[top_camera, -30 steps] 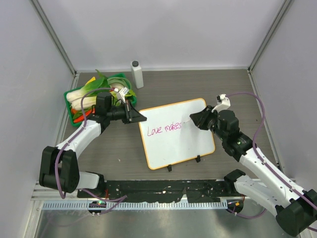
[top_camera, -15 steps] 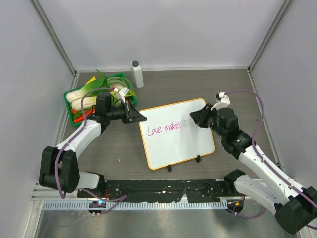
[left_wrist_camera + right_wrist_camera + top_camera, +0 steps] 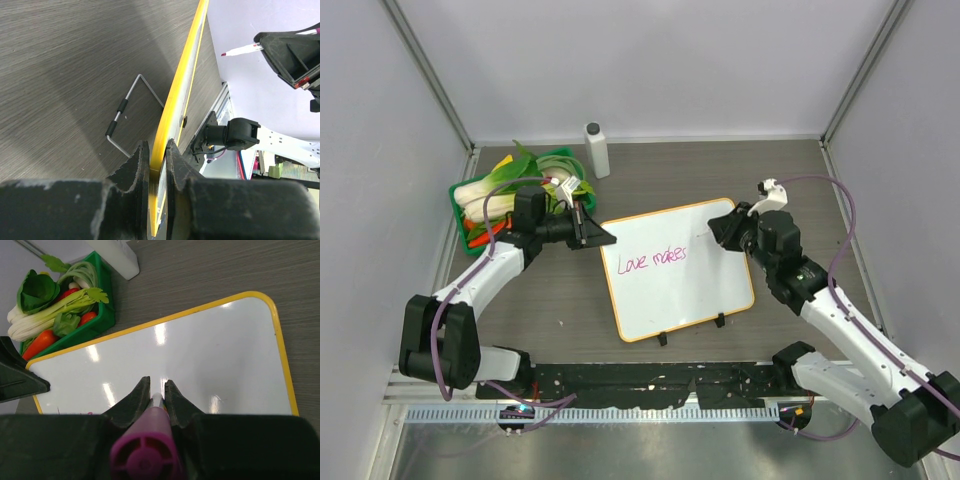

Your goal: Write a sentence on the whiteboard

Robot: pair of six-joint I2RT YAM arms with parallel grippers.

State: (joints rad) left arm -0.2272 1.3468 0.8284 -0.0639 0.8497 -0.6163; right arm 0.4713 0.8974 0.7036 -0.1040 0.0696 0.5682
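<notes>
one white rectangular whiteboard (image 3: 680, 295) with an orange frame, mid-table, two black feet (image 3: 662, 339) nearest; one magenta cursive sentence (image 3: 655, 260), two words, "love makes". left gripper (image 3: 157, 150) clamped on its left corner; right gripper (image 3: 157, 390) pinching one magenta-capped marker (image 3: 147, 455) over its upper right. beyond: one green plastic tray (image 3: 455, 195), one white bottle (image 3: 597, 148).

A robotics lab test cell: plain pale panel walls (image 3: 650, 60) on aluminium posts (image 3: 430, 75) box in a dark wood-grain table (image 3: 660, 170), whose near edge carries a black mounting rail (image 3: 650, 378) with a cabled left arm (image 3: 485, 275) and right arm (image 3: 840, 320).
</notes>
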